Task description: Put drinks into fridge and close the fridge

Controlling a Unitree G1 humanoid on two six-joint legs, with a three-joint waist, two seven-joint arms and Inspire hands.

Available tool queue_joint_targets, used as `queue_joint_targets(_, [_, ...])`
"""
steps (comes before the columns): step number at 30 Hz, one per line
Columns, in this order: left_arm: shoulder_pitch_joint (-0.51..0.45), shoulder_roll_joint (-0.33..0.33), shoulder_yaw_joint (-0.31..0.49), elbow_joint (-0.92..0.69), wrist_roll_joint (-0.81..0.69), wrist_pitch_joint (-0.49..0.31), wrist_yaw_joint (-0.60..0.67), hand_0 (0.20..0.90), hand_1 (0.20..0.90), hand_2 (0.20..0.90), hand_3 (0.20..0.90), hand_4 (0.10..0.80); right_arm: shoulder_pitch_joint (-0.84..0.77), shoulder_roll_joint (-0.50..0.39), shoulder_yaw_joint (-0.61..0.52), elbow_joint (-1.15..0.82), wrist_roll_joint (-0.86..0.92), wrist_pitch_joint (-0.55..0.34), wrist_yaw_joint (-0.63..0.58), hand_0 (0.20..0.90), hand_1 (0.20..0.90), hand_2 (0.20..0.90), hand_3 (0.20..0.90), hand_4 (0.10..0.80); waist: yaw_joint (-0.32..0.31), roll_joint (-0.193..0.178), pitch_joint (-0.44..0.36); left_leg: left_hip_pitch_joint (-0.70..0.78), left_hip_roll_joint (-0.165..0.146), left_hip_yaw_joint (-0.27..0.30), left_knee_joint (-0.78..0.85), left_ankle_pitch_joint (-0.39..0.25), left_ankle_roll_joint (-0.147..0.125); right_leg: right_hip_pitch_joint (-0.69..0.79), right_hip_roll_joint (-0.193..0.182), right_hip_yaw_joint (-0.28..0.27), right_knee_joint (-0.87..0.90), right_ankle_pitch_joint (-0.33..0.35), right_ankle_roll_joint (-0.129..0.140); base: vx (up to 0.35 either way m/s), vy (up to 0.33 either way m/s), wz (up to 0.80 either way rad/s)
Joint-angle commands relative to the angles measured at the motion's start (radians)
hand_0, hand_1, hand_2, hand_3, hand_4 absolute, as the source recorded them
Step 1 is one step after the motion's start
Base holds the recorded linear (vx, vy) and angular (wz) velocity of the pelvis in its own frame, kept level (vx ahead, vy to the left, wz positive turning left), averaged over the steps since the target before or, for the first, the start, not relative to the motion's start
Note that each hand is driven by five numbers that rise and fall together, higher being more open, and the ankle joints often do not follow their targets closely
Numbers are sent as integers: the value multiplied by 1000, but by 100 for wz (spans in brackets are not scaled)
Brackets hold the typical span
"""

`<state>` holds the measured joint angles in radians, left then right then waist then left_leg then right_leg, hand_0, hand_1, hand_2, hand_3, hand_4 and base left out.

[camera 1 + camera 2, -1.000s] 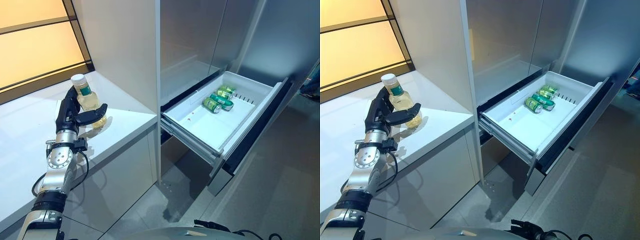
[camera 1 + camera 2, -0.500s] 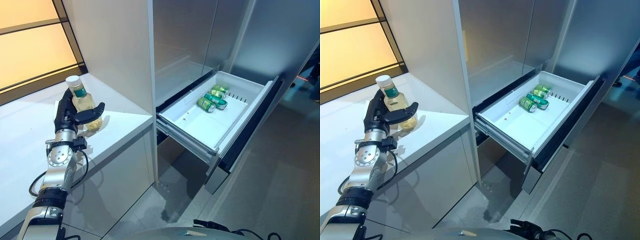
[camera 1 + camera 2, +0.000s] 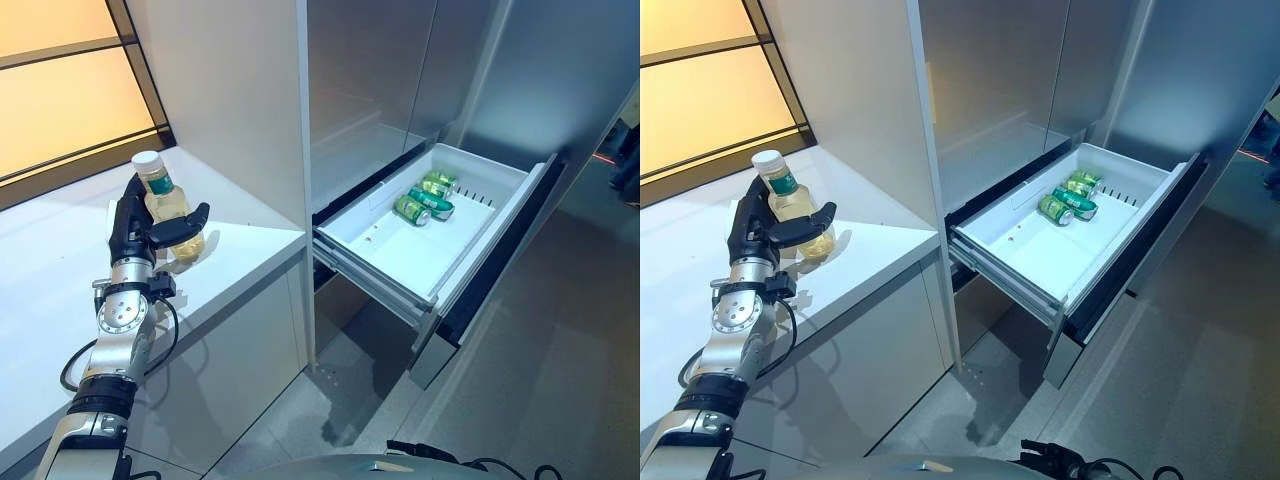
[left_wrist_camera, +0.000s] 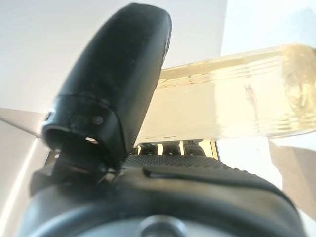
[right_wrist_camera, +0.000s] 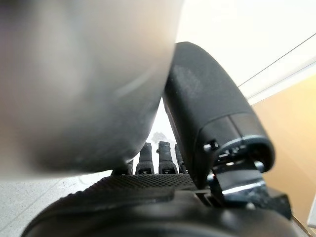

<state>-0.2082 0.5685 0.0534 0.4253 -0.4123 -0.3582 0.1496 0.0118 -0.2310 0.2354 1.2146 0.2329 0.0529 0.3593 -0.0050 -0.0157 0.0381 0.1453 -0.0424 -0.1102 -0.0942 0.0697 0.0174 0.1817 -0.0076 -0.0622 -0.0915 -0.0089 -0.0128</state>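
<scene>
A clear bottle (image 3: 166,205) of pale yellow drink with a white cap and green neck label stands upright near the edge of the white counter (image 3: 250,228). My left hand (image 3: 135,235) is open around it, thumb across the front and fingers behind. The left wrist view shows the bottle (image 4: 232,96) between the thumb (image 4: 118,89) and the fingers. It rests on the counter. The fridge's white drawer (image 3: 375,268) is pulled out, with green cans (image 3: 425,197) lying at its far end. My right hand (image 5: 212,113) hangs idle, relaxed.
The tall steel fridge (image 3: 380,90) rises to the right of the counter, its side panel (image 3: 230,90) between the bottle and the drawer. The open drawer's dark front (image 3: 500,250) juts over the grey floor (image 3: 560,360). A window (image 3: 60,80) lies behind the counter.
The whole picture shifted a little between one second ago and half a second ago, so the camera moved. My left hand and the bottle have kept their place.
</scene>
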Motion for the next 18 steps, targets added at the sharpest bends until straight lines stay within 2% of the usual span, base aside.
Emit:
queue_joint_targets(1, [-222,41,14,-29,-12,-123,-2,300,300,300,200,100,-2,-4,48,17,9,7,17,900,900,900,900,800,5,15,-34,28,-31,53,7,-104,35,-42,-34,31,58,14,53,0,0,0])
queue_joint_targets(13, [-223,31,12,-56,-24,-187,11,300,300,300,200,100,-1,-2,53,23,6,2,15,900,900,900,900,800,4,15,-37,28,-30,53,7,-103,33,-40,-31,31,57,12,52,0,0,0])
queue_joint_targets(18, [-227,20,19,-77,-72,-198,1,300,300,300,200,100,0,-1,57,23,5,-1,15,900,900,900,900,800,4,14,-38,28,-30,51,7,-103,31,-39,-30,29,56,11,50,0,0,0])
